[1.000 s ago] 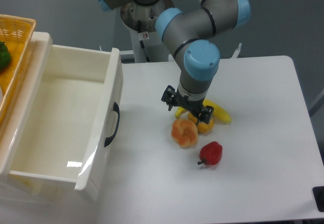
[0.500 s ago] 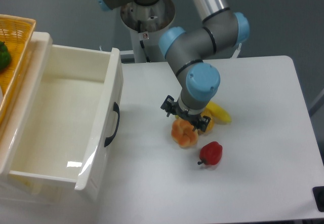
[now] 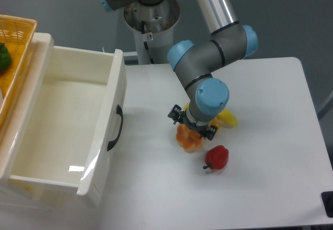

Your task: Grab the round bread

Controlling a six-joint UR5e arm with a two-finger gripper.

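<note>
the pincer (image 3: 191, 127) is sitting low over the bread (image 3: 188, 138), its wrist pointing straight down so the two fingers can straddle the bun from above. the bread is lying on the desk (image 3: 270, 115) directly beneath the pincer, only its top edge hidden by the fingers. the jaws are looking spread to about the bun's width, one dark tip showing on each side of it, but whether they are already pressing on it i cannot tell from this angle. the bun is not lifted yet. a banana (image 3: 227, 117) is lying just behind the pincer and nearly touching the bread, and a pepper (image 3: 217, 157) is resting near its front right, so the fingers are probably working in a tight gap.
</note>
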